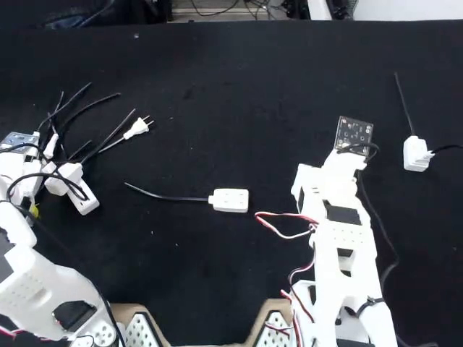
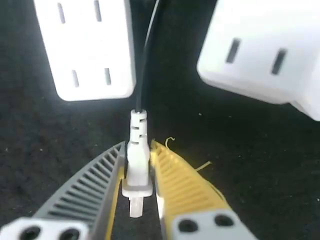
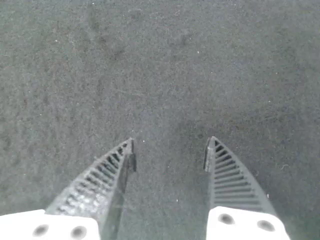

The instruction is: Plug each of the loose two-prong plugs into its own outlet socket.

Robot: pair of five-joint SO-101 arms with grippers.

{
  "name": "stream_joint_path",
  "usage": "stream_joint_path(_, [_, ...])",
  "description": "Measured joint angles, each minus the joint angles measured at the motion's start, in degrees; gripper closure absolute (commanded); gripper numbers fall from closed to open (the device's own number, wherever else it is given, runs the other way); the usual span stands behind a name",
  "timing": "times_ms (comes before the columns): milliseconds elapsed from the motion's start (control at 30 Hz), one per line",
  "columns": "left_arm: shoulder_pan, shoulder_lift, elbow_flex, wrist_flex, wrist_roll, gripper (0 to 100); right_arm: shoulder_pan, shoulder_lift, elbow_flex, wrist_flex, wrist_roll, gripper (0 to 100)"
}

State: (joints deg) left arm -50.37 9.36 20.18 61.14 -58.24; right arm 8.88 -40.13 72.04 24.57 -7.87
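My left gripper (image 2: 137, 146) is shut on a white two-prong plug (image 2: 138, 160) with a black cord running away from it. Just beyond it lie two white outlet blocks, one with several slot pairs (image 2: 87, 45) and another (image 2: 265, 55) tilted beside it. In the high view these outlet blocks (image 1: 69, 184) sit at the table's left edge among black cords. A loose white plug (image 1: 137, 129) lies farther back, prongs pointing right. A white outlet strip (image 1: 230, 200) rests mid-table. My right gripper (image 3: 170, 150) is open over bare black cloth, nothing between its fingers.
A white outlet adapter (image 1: 416, 153) with a black cord lies at the right. The right arm (image 1: 340, 231) stands right of centre, with red and white wires (image 1: 282, 224) looping off it. A black cloth (image 1: 239, 87) covers the table.
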Motion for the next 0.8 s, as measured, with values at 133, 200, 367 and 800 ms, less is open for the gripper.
stream_joint_path(133, [0.00,-0.53,-1.49,6.24,0.26,97,0.00,0.00,0.00,0.00,0.00,78.3])
stream_joint_path(200, [0.00,-2.90,-2.02,11.60,0.26,97,0.00,0.00,0.00,0.00,0.00,78.3])
stream_joint_path(367, [0.00,-13.45,-2.55,22.95,0.26,97,0.00,0.00,0.00,0.00,0.00,78.3])
stream_joint_path(800, [20.57,-44.22,-2.55,38.95,10.73,97,0.00,0.00,0.00,0.00,0.00,78.3])
